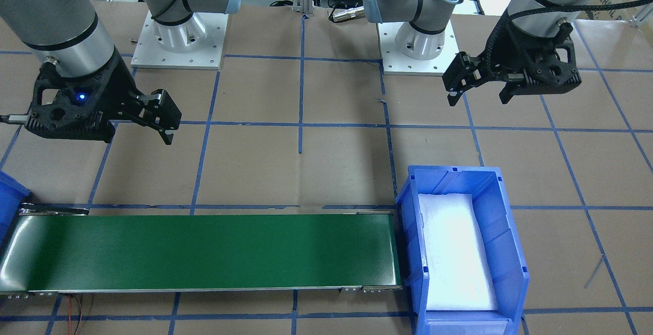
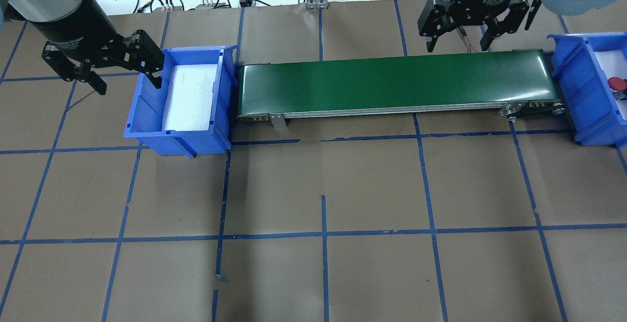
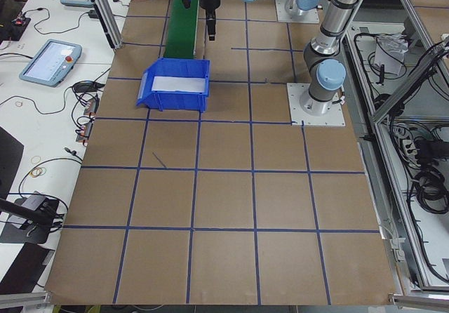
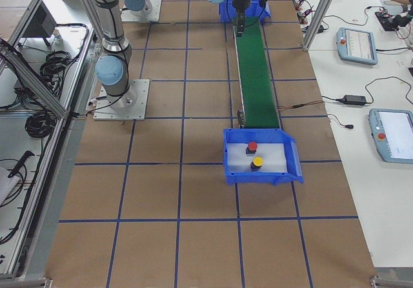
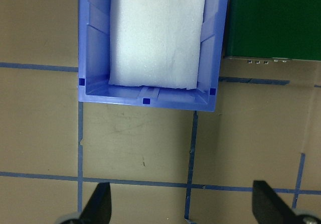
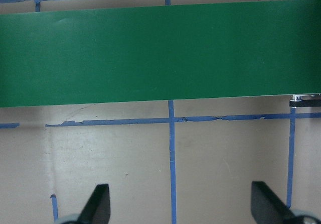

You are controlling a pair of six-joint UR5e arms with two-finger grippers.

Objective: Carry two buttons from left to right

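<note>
The red button [image 4: 252, 147] and the yellow button [image 4: 257, 163] stand side by side on the white foam in the right blue bin [image 4: 284, 175]. The red button also shows at the right edge of the overhead view [image 2: 616, 84]. My left gripper [image 2: 125, 74] is open and empty, hovering by the outer wall of the left blue bin [image 2: 147, 111], which holds only white foam. My right gripper [image 2: 458, 42] is open and empty, hovering just behind the right part of the green conveyor belt [image 2: 392, 84]. No button is on the belt.
The belt runs between the two bins. The left wrist view shows the left bin [image 5: 150, 99] and the belt end [image 5: 276, 23]. The right wrist view shows the belt [image 6: 160, 53] over taped brown table. The arm bases [image 1: 178, 39] stand at the robot's side.
</note>
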